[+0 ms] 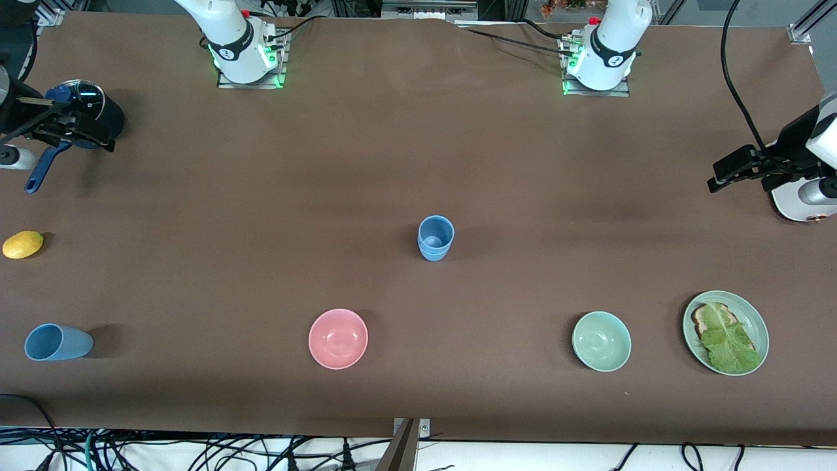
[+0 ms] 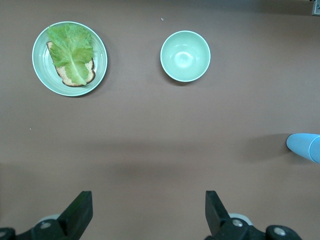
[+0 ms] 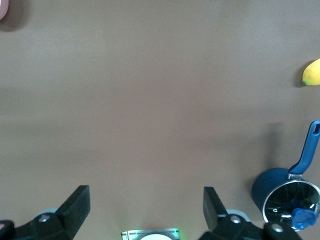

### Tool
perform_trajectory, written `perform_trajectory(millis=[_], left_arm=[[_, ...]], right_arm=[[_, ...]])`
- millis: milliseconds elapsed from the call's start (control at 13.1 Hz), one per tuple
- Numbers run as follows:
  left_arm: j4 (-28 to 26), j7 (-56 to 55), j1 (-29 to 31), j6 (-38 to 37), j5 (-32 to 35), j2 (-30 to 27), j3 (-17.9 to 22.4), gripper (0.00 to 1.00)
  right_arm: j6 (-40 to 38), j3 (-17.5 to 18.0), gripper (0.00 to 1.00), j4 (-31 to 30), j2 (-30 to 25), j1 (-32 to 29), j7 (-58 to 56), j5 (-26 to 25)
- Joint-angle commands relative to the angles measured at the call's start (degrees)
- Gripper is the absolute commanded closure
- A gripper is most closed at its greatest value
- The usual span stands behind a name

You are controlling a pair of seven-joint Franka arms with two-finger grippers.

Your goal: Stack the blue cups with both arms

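- I am watching the brown table (image 1: pixel 418 163) carrying two stacked blue cups (image 1: pixel 435 238) standing mid-table.
- Left gripper (image 2: pixel 147 215) is hanging wide open, empty, over the left arm's end.
- Right gripper (image 3: pixel 145 212) is waiting wide open, empty, beside the saucepan (image 3: pixel 287 195).
- Third blue cup (image 1: pixel 57 342) is lying tipped near the right arm's end.

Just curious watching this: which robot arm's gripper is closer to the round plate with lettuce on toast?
The left. The left gripper hangs above the table's left-arm end, close to the round pale-green plate; the right gripper is over the dark-blue saucepan at the right-arm end.
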Motion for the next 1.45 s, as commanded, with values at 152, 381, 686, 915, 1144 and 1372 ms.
perform_trajectory(millis=[152, 381, 686, 915, 1144, 1372], left_arm=[[-0.20, -0.13, 0.57, 0.09, 0.14, -1.50, -0.68, 0.01], [-0.03, -0.13, 0.66, 0.09, 0.05, -1.41, -0.60, 0.01], [-0.03, -0.30, 0.57, 0.00, 0.05, -1.50, -0.68, 0.01], [-0.03, -0.13, 0.57, -0.35, 0.14, -1.50, -0.77, 0.01], [0.06, -0.04, 0.57, -0.44, 0.05, -1.50, -0.77, 0.00], [0.06, 0.05, 0.57, -0.61, 0.05, -1.50, -0.77, 0.00]], right_arm=[[-0.75, 0.56, 0.00, 1.83, 0.78, -0.46, -1.51, 1.45], [-0.75, 1.35, 0.00, 2.27, 0.87, -0.28, -1.33, 1.28], [0.65, 1.53, 0.00, 2.27, 0.87, -0.02, -0.02, 0.93], [0.83, 1.71, 0.00, 2.36, 0.87, 0.69, 3.15, 0.93], [0.83, 1.71, 0.00, 2.27, 0.96, 0.69, 3.15, 0.84], [0.92, 1.71, 0.00, 2.27, 0.96, 0.69, 3.06, 0.84]])
